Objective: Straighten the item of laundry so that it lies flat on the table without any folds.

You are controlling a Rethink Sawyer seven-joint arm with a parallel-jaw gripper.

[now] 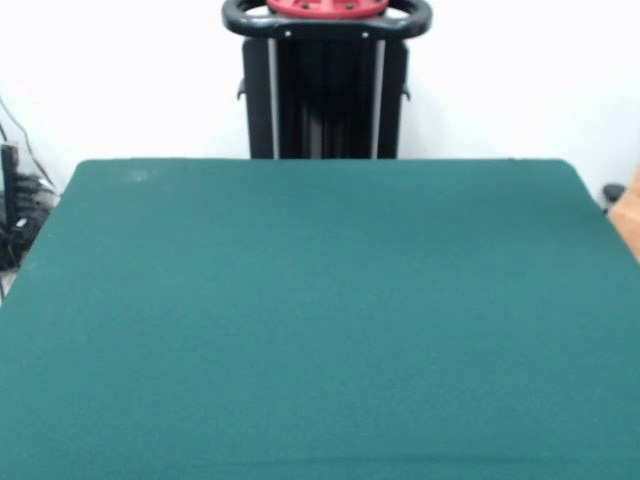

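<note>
No laundry lies anywhere on the table (320, 330) in this front view: the dark green cloth runs bare from the far edge beneath the robot to the near edge at the bottom, and no towel shows on it or beside it. Where the item is cannot be told from here; it is simply out of sight.

The arm's gripper is out of sight too, so whether it stands wide, narrow or holding something cannot be told. Only the black pedestal (325, 95) rises behind the table's far side, topped by a black ring with the red base (327, 8) of the arm inside it at the picture's top edge. A tangle of dark cables (18, 215) sits off the table's left side, and a tan wooden surface (628, 215) shows at the right.

By the look of things, the straightening has no work in hand at this moment: there is nothing on the felt to flatten. The next move, in all likelihood, calls for the towel to be placed on the table and for the arm to come down into view above it before any fold can be pulled out.
</note>
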